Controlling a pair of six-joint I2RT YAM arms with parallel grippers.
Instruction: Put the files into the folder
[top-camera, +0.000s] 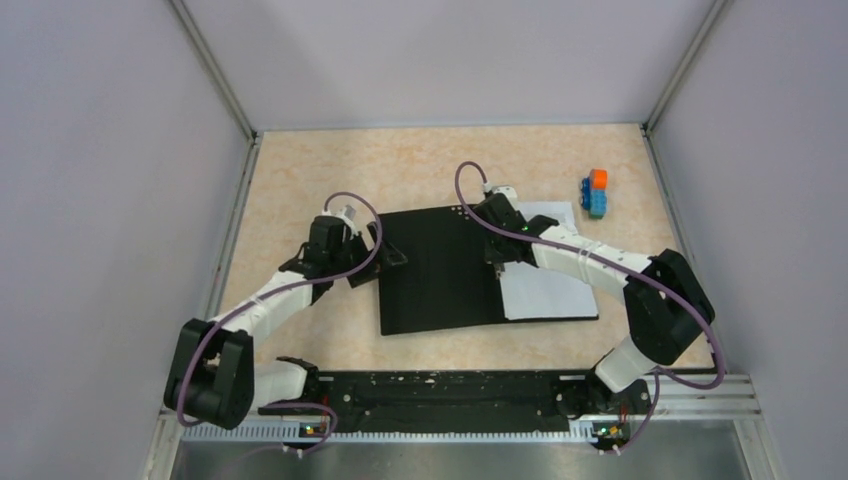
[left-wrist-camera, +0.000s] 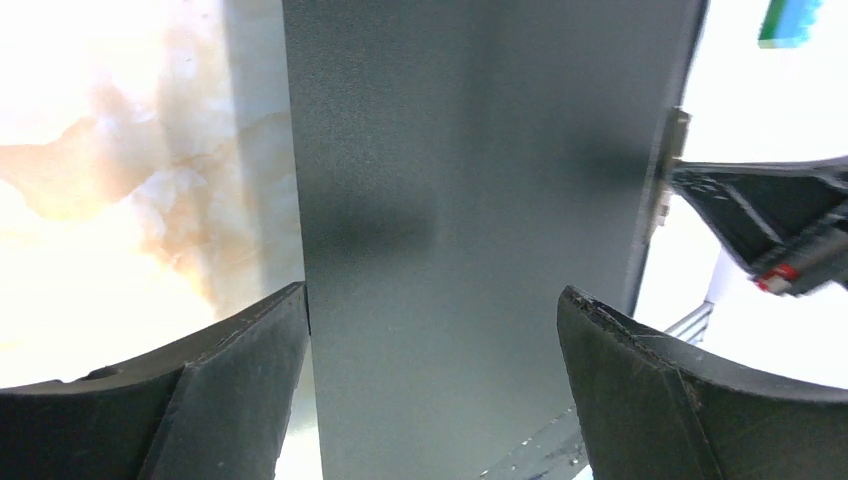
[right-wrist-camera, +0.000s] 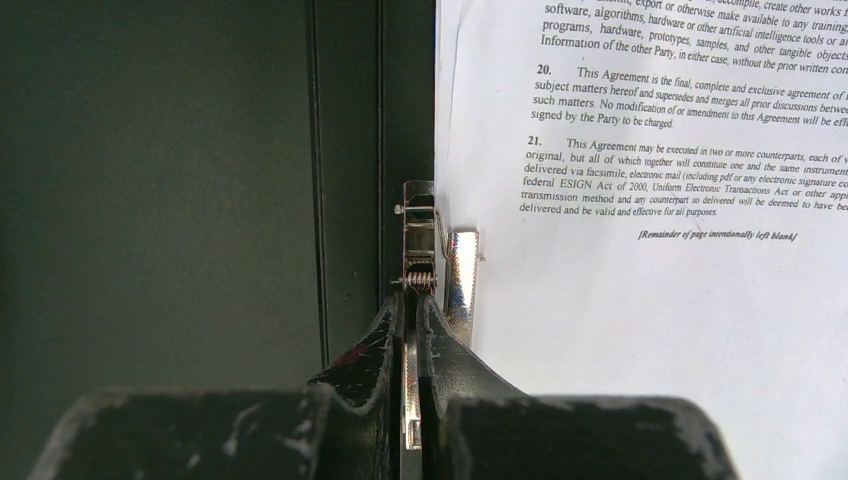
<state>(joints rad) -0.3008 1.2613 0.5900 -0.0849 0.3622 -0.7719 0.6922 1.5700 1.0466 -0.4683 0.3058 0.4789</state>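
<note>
The folder (top-camera: 440, 270) lies open on the table, black inside up. The files (top-camera: 548, 290), white printed sheets, lie on its right half, one edge at the spine. My right gripper (top-camera: 497, 252) is at the spine; in the right wrist view it (right-wrist-camera: 410, 310) is shut on the lever of the metal clip (right-wrist-camera: 420, 235), next to the sheet (right-wrist-camera: 650, 300). My left gripper (top-camera: 385, 250) is open at the left edge of the black flap (left-wrist-camera: 460, 200), and nothing shows between its fingers (left-wrist-camera: 432, 310) but the flap below.
An orange-and-blue toy block stack (top-camera: 596, 192) stands at the back right, beyond the files. Grey walls close in the table on three sides. A black and metal rail (top-camera: 450, 390) with the arm bases runs along the near edge.
</note>
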